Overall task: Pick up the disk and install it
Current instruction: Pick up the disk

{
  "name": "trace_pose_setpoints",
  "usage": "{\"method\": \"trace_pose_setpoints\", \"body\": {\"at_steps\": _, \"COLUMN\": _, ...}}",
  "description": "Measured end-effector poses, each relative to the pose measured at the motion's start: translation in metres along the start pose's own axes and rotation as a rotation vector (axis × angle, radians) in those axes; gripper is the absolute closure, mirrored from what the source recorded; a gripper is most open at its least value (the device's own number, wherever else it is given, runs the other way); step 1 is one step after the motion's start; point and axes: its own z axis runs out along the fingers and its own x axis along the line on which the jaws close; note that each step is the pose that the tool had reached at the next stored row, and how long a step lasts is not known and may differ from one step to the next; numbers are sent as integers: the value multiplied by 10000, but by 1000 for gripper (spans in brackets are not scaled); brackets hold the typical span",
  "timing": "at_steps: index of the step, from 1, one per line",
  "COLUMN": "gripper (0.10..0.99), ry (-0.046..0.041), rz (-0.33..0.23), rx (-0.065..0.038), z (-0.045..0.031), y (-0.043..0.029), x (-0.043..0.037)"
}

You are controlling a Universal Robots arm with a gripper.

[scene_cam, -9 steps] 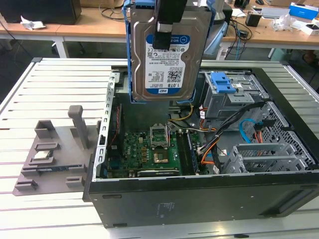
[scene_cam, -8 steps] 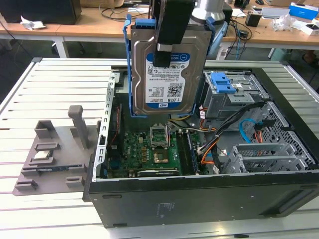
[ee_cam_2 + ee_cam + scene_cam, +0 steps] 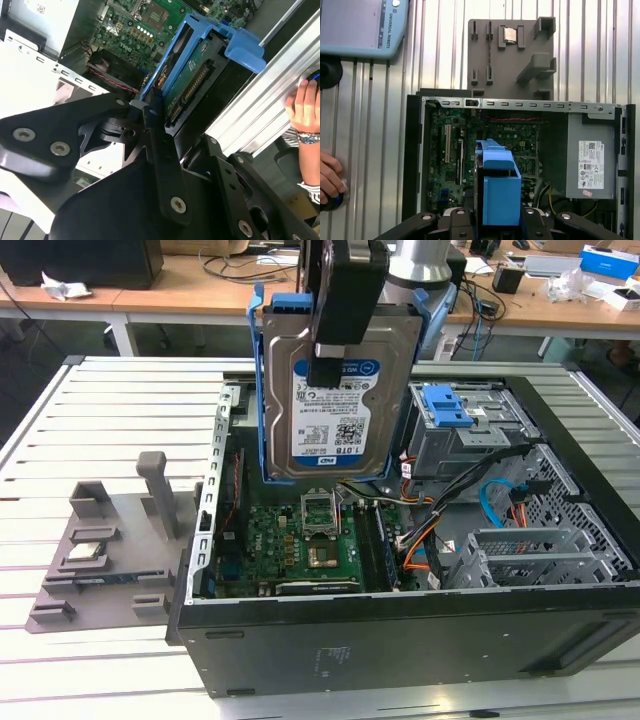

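Holding disk (image 3: pixel 350 420) upright over open computer case (image 3: pixel 400 640).
Pinching disk's flat faces between gripper (image 3: pixel 325 365) fingers, label outward, above motherboard (image 3: pixel 300 540).

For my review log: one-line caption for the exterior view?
The gripper holds the disk upright over the open computer case, near the drive bay.

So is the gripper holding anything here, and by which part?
The gripper holds the disk upright over the case, pinched across its flat faces at the upper half.
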Motion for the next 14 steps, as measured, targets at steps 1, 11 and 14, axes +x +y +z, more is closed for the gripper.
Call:
{"method": "trace_pose_setpoints", "body": {"at_steps": 1, "gripper": 722, "ry": 0, "rz": 0, "rx": 0, "z": 17, "y": -1, "x": 1}}
{"method": "trace_pose_setpoints", "body": {"at_steps": 11, "gripper": 722, "ry": 15, "rz": 1, "rx": 0, "z": 131, "y": -2, "x": 129}}
{"method": "trace_pose_setpoints", "body": {"at_steps": 14, "gripper": 722, "ry": 15, "rz": 0, "rx": 0, "z": 132, "y": 1, "x": 207}}
